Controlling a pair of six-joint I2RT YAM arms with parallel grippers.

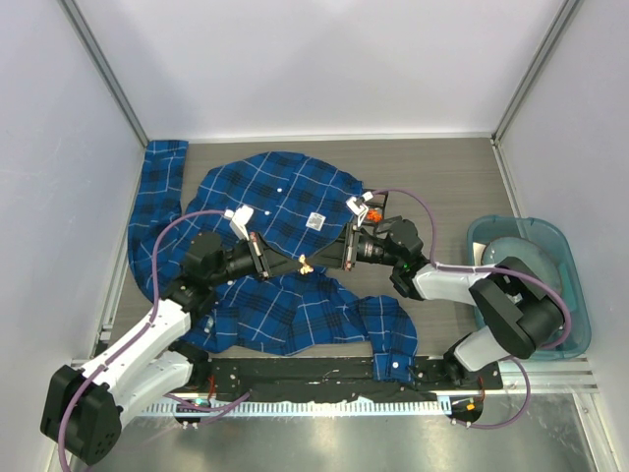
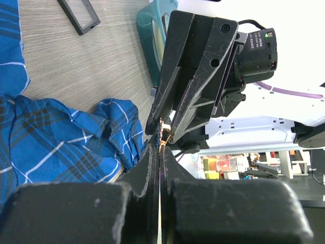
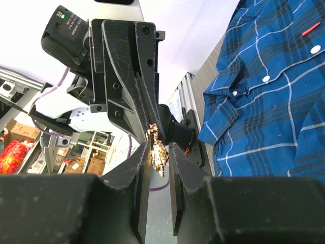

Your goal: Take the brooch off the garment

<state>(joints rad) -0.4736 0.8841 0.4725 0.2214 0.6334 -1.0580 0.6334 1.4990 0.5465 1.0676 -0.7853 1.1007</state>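
Observation:
The garment (image 1: pixel 285 197) is a blue and navy plaid shirt spread over the table, also seen in the left wrist view (image 2: pixel 61 137) and the right wrist view (image 3: pixel 274 101). Above its middle both grippers meet tip to tip. The brooch (image 1: pixel 305 264) is a small gold piece held off the cloth between them. My left gripper (image 1: pixel 298 264) (image 2: pixel 161 145) is shut on one end of the brooch (image 2: pixel 162 133). My right gripper (image 1: pixel 313 262) (image 3: pixel 158 150) has its jaws on either side of the brooch (image 3: pixel 159 155), with a gap still showing on one side.
A teal bin (image 1: pixel 580 295) holding a grey round thing stands at the right edge. A black rail (image 1: pixel 324 379) runs along the near edge. White walls close in the table at the back and sides. One shirt sleeve (image 1: pixel 157 187) lies along the left wall.

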